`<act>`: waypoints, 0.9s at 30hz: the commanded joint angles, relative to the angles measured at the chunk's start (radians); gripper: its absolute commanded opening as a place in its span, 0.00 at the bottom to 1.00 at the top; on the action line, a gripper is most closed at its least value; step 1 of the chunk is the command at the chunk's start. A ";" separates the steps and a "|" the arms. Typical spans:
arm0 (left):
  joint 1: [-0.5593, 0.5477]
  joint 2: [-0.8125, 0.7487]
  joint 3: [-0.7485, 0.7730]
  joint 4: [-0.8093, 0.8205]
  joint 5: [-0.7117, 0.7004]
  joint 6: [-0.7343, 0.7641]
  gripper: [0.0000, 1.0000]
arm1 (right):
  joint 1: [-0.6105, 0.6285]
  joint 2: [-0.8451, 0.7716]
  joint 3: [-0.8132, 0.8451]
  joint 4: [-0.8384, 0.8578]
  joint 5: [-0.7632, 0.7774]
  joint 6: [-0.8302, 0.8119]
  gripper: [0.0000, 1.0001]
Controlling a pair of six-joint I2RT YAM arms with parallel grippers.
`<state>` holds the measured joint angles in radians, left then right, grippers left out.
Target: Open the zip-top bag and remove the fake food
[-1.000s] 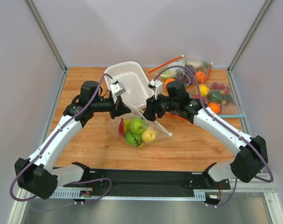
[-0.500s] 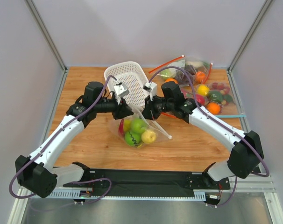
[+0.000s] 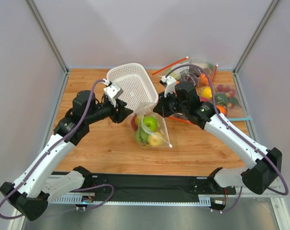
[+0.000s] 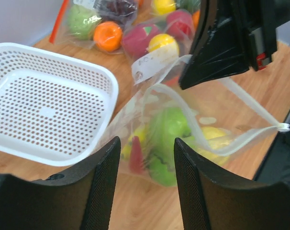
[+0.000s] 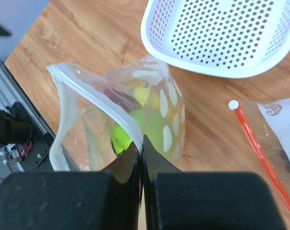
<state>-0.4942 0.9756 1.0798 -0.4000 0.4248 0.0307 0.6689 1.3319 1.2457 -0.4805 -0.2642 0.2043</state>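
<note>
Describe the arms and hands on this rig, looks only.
Both arms match: left arm and right arm have white shell links, black joint housings and a purple cable looped outside. Each wrist carries a small white-grey camera block. Left hand and right hand are black, with two broad flat fingers.

Robotics lab test cell; wooden tabletop boxed in by plain grey panels on aluminium posts; two arms bolted to a black base rail, purple cables exposed; fake food in bags.
</note>
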 commanded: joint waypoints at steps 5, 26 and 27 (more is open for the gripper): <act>-0.133 -0.032 -0.017 0.044 -0.212 -0.336 0.56 | 0.000 -0.046 0.040 0.016 0.083 0.060 0.00; -0.334 0.126 -0.099 0.116 -0.422 -0.618 0.59 | 0.055 -0.059 -0.012 0.062 0.184 0.144 0.00; -0.336 0.127 -0.104 0.127 -0.422 -0.624 0.59 | 0.060 -0.059 -0.014 0.063 0.189 0.142 0.00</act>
<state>-0.8200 1.0981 0.9833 -0.3161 0.0242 -0.5518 0.7086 1.3045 1.2282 -0.4740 -0.1074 0.3256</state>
